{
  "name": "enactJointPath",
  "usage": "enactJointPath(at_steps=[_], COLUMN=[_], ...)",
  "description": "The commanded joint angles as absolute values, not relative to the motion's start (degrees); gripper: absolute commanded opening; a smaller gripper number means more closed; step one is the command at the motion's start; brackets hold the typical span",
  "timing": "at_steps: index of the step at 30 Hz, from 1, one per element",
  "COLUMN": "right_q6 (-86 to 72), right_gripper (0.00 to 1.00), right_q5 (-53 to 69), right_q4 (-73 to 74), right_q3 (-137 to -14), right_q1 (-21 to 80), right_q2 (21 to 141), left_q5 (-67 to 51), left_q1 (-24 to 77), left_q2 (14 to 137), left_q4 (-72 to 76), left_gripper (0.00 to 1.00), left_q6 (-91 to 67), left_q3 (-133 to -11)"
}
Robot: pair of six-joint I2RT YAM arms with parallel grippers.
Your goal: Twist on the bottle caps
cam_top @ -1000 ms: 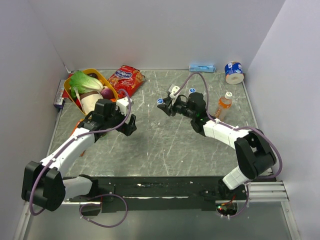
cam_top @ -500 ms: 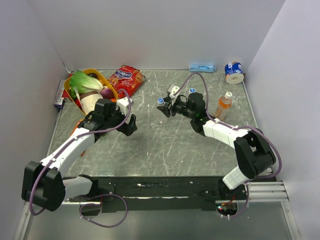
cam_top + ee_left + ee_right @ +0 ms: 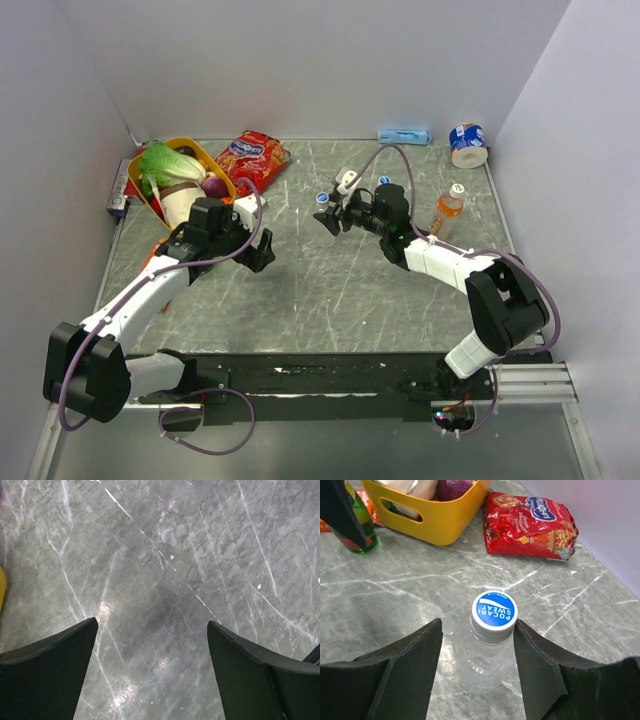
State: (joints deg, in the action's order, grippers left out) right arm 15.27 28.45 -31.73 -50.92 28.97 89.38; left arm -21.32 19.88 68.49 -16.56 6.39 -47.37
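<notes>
A clear bottle (image 3: 487,655) with a blue cap (image 3: 494,611) on its neck stands upright on the marble table; the cap also shows in the top view (image 3: 322,198). My right gripper (image 3: 478,624) is open, with one finger on each side of the cap. The right finger is very close to the cap and the left finger stands apart from it. In the top view the right gripper (image 3: 331,213) is mid-table. A second blue cap (image 3: 385,181) shows behind the right arm. The orange drink bottle (image 3: 446,215) carries a whitish cap (image 3: 457,188). My left gripper (image 3: 266,252) is open and empty over bare table (image 3: 152,624).
A yellow basket (image 3: 226,182) of vegetables stands at the back left, with a red snack bag (image 3: 252,158) beside it. A dark green bottle (image 3: 362,542) stands near the basket. A blue pack (image 3: 404,135) and a paper roll (image 3: 467,143) lie at the back right. Walls close three sides.
My right gripper has opened its fingers, hardly moving from its place, staying around the capped clear bottle. The left arm has not moved.
</notes>
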Motion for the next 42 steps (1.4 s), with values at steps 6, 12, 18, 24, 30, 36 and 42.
enactJointPath(at_steps=[6,12,18,24,30,36,42], right_q6=[15.82,16.08,15.9,19.07,17.16,10.63,12.31], right_gripper=[0.68,0.76,0.85,1.0,1.0,1.0,1.0], right_q5=[27.07,27.95,26.55,24.87,26.48,0.2,-7.98], right_q4=[-30.15,-27.6,-25.32,-16.19,4.02,22.57,30.03], right_q3=[-55.81,-56.6,-58.44,-62.05,-64.33,-70.57,-78.21], right_q1=[27.86,27.95,27.77,26.63,27.24,35.76,36.83], right_q2=[91.14,90.97,91.76,85.88,76.48,71.28,72.85], left_q5=[-23.38,-23.9,-24.17,-25.22,-22.16,-18.11,-16.79], left_q1=[19.6,19.6,19.51,19.51,19.6,19.6,19.6], left_q2=[69.26,69.43,69.17,68.47,68.12,64.87,66.35], left_q4=[-13.1,-11.34,-11.16,-11.34,-7.48,-0.97,-2.79], left_gripper=[0.96,0.96,0.96,0.96,0.96,0.96,0.96], left_q6=[6.68,6.24,6.33,6.86,4.41,1.67,-2.17], left_q3=[-49.13,-48.51,-47.99,-48.25,-50.26,-52.56,-57.02])
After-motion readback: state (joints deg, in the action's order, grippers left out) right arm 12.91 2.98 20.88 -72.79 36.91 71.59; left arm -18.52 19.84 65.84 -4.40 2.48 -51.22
